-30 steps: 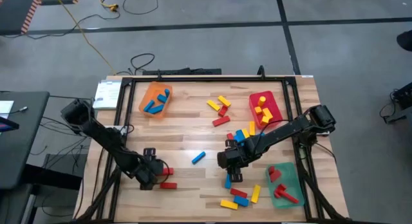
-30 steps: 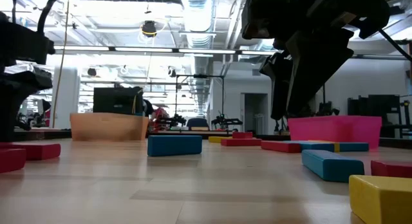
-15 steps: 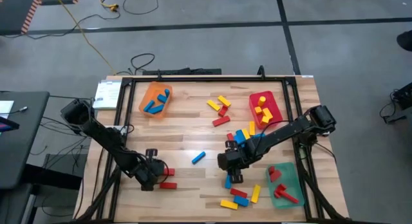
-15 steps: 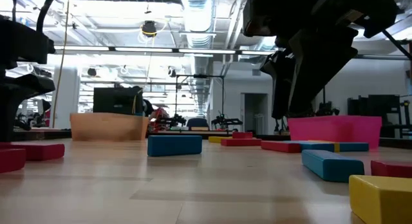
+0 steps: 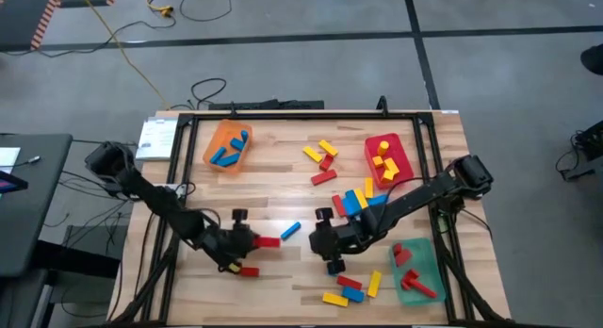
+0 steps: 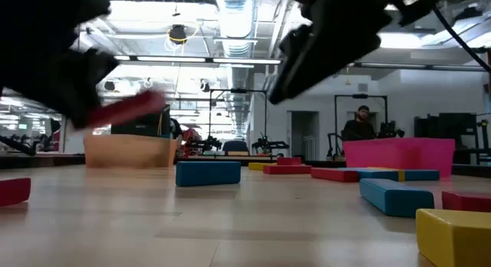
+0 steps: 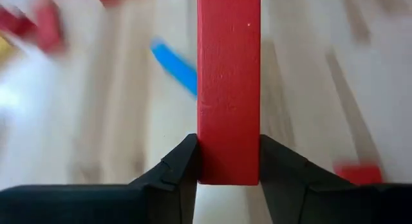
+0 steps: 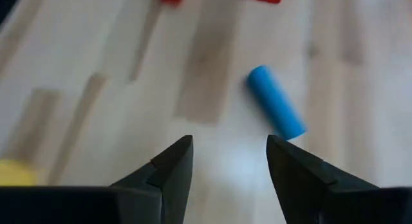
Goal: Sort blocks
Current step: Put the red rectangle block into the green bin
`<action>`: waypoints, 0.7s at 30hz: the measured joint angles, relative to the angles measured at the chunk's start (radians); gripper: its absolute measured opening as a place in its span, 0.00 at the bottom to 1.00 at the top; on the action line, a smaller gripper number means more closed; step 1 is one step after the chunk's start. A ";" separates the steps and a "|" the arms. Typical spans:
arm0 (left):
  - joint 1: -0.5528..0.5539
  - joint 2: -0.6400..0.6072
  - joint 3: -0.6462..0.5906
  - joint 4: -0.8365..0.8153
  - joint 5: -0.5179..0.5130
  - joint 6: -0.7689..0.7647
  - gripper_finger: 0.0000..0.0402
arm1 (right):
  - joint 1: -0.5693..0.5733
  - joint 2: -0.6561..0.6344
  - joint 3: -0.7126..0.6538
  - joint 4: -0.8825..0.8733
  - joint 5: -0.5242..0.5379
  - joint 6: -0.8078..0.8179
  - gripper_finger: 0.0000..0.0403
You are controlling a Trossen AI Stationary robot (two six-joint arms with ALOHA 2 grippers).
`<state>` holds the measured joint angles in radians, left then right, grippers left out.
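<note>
Left arm carries a red block while the right closes in on a blue one.
The left fingers (image 7: pixel 228 176) grip the red block (image 7: pixel 228 89) by its end above the near-left bench (image 5: pixel 283 281); it could swing loose. The right fingers (image 8: pixel 228 169), open, might nudge the blue block (image 8: pixel 275 110) at bench centre away.

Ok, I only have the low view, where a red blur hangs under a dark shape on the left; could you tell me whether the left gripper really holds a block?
Observer: Yes. In the left wrist view the left gripper is clamped on one end of a red block, clear of the table.
Operator: Thank you. Is the right gripper carrying anything?
Observer: No. The right gripper is open and empty, with a lone blue block lying on the table just ahead of it.
Operator: And where are reds collected?
Observer: From above, the green tray at the table's near right corner holds only red pieces.
</note>
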<state>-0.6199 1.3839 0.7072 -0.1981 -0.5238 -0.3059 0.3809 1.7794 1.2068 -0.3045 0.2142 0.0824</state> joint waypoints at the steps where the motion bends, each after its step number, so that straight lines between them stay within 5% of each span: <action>1: 0.008 -0.014 0.000 0.027 -0.025 0.030 0.31 | 0.000 -0.006 0.000 0.010 0.030 -0.009 0.52; 4: 0.030 -0.060 0.000 0.092 -0.055 0.122 0.31 | 0.007 -0.040 0.000 0.041 0.147 -0.047 0.51; 9: 0.102 -0.108 0.001 0.173 0.132 0.214 0.31 | 0.061 -0.097 0.000 0.144 0.339 -0.264 0.50; 16: 0.200 -0.115 0.000 0.285 0.398 0.255 0.32 | 0.118 -0.094 0.000 0.308 0.325 -0.580 0.50; 21: 0.257 -0.115 0.000 0.353 0.548 0.255 0.32 | 0.116 -0.090 0.000 0.322 0.311 -0.610 0.50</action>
<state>-0.3629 1.2690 0.7074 0.1553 0.0246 -0.0511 0.4974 1.6895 1.2072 0.0179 0.5253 -0.5277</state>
